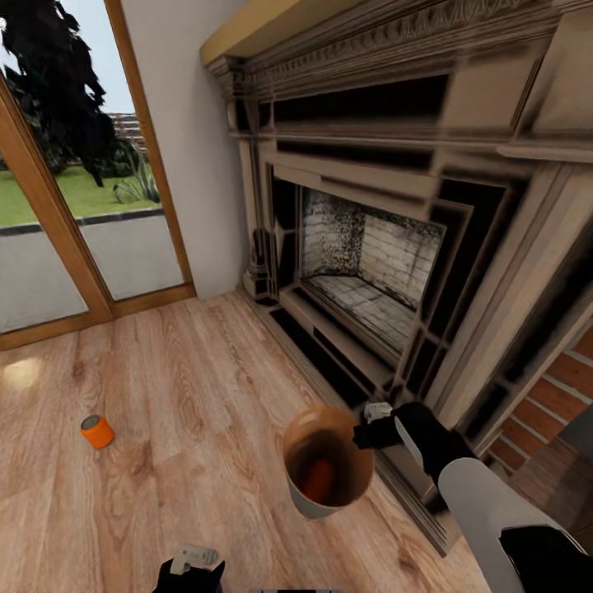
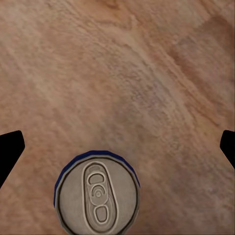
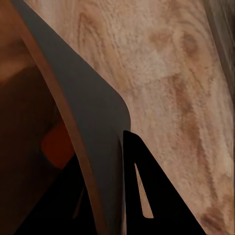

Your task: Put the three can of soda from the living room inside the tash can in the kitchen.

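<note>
Right claw (image 1: pixel 372 424) pinching rim of trash can (image 1: pixel 306 497), one orange soda can (image 1: pixel 318 478) inside. Left claw (image 2: pixel 117 147) spread, hanging over upright blue soda can (image 2: pixel 97 195) between its fingers. Second orange soda can (image 1: pixel 97 431) on wood floor (image 1: pixel 189 395), well leftward.

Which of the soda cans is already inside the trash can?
An orange can, lying in the trash can. The other orange can is on the floor, as is the blue-rimmed one.

ornate dark fireplace (image 1: pixel 412 206) with pale brick firebox (image 1: pixel 375 255), wooden mantel shelf (image 1: pixel 247 29) on top, red brick wall (image 1: pixel 568 387) at right, wood plank floor (image 1: pixel 165 428), tall wood-framed glass doors (image 1: pixel 58 206) at left, lawn (image 1: pixel 74 193) and dark tree (image 1: pixel 49 82) outside
</note>
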You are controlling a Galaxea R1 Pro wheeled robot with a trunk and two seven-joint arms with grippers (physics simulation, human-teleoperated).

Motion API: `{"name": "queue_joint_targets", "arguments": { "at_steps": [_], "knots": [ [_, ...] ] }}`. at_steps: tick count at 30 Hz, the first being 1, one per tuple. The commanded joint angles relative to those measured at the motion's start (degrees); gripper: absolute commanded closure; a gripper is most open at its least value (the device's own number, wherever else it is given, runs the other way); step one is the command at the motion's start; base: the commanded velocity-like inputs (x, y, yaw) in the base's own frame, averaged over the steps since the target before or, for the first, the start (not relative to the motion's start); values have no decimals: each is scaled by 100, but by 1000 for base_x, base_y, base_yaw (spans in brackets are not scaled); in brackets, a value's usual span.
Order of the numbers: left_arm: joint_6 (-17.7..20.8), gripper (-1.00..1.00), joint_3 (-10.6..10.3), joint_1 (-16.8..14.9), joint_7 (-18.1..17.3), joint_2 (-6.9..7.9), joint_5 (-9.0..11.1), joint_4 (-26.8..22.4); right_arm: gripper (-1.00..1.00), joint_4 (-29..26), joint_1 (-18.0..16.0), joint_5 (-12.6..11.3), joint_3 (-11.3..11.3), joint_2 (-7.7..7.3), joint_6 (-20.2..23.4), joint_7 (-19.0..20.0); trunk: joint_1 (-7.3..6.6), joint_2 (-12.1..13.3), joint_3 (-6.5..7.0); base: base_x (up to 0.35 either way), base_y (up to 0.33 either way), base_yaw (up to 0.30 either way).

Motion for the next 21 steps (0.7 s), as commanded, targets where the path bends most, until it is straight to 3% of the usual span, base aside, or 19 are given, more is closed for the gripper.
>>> {"name": "queue_joint_targets", "arguments": {
  "at_steps": [1,5,21],
  "knots": [
    [-5,-100,-18,2,2,-1,6,-4,100,-171,9,-149,-6,-3,58,47,0,0,0,0,0,0],
    [-8,-100,-26,3,4,-1,9,-6,100,-298,15,-157,-4,-6,63,51,0,0,0,0,0,0],
    [5,-100,31,7,-35,7,41,-7,100,-363,17,-160,2,-7,65,52,41,-22,-354,0,0,0]
  ]
}}
